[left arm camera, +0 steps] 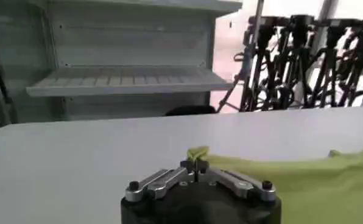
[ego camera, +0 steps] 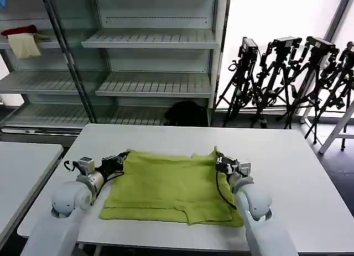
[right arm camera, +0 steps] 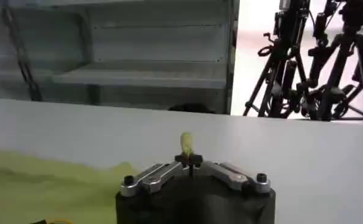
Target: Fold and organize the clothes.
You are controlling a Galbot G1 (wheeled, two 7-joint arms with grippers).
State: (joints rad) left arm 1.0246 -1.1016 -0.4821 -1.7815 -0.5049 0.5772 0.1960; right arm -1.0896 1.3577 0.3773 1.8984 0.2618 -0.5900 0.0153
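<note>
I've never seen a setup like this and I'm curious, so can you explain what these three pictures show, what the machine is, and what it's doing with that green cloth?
This is a two-armed robot. The wide picture comes from a camera on its head, looking down at a white table; the other two come from cameras on its wrists. A lime-green T-shirt lies mostly flat on the table. The left gripper is shut on the shirt's far corner on the robot's left, seen close up. The right gripper pinches the far corner on the right, a tuft of fabric poking up between its fingers. Behind stand shelves and camera tripods.
</note>
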